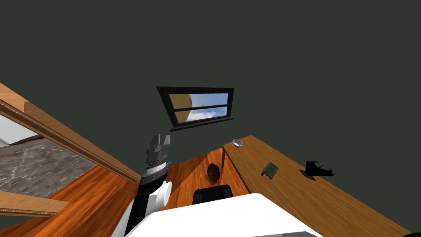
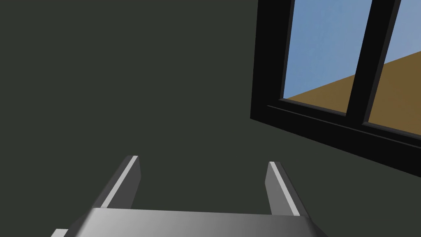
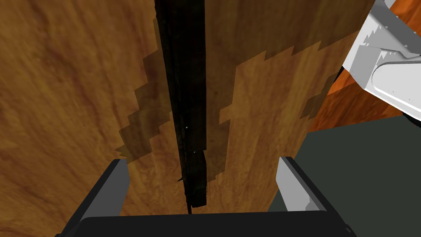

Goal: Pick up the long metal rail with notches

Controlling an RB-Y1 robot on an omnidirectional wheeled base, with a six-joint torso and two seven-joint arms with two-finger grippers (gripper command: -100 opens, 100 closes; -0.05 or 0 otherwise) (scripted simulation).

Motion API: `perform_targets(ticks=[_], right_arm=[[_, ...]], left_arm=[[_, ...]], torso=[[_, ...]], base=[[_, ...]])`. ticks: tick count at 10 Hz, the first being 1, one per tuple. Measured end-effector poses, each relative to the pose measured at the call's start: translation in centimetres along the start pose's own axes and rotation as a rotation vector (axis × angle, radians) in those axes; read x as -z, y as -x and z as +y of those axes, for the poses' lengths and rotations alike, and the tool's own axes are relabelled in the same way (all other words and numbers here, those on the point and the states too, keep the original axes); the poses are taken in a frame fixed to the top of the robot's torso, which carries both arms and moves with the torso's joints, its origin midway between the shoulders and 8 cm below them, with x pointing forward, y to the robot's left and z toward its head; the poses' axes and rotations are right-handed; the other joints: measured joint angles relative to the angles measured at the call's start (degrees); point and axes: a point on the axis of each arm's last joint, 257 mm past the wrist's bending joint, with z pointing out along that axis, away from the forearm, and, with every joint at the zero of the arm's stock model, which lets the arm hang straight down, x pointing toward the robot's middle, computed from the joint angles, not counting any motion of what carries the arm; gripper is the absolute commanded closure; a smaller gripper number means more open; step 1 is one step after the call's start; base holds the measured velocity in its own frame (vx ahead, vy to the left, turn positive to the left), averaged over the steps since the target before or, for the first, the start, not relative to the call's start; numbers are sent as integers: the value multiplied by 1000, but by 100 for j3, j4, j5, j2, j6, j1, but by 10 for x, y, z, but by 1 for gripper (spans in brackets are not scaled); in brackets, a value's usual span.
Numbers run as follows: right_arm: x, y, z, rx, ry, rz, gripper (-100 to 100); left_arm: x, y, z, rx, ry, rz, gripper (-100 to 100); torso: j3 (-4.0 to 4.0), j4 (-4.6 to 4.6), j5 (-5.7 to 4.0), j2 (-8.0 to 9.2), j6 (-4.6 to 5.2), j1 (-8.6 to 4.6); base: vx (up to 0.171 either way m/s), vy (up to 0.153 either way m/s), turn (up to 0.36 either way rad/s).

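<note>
While right gripper [image 3: 202, 162] is hanging wide open, empty, astride near end of long dark rail [image 3: 183, 82] lying flat on wooden table [image 3: 61, 103], am judging rail stiff, thin, slick, tip-prone; favouring mid-length pinch across narrow width; left gripper [image 2: 201, 160] open, empty.

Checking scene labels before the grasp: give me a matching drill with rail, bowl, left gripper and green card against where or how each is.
1 rail
2 bowl
3 left gripper
4 green card

A at the table's far corner
B lined up between the right gripper's open fingers
C mid-table
D open, facing the dark wall

Pairs: 1-B, 2-A, 3-D, 4-C
</note>
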Motion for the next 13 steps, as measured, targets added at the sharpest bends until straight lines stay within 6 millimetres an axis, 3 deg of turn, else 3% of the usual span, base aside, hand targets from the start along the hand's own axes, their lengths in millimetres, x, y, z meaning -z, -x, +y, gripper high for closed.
perform_targets(ticks=[12, 13], right_arm=[[15, -49, -11, -8, -39, -29, -100], [16, -50, -11, -6, -40, -28, 100]], left_arm=[[0, 0, 0, 0, 0, 0, 0], [0, 0, 0, 0, 0, 0, 0]], torso=[[-2, 9, -44, -11, -17, -26], [2, 10, -45, -5, -17, -28]], base=[[38, 15, 28], [0, 0, 0]])
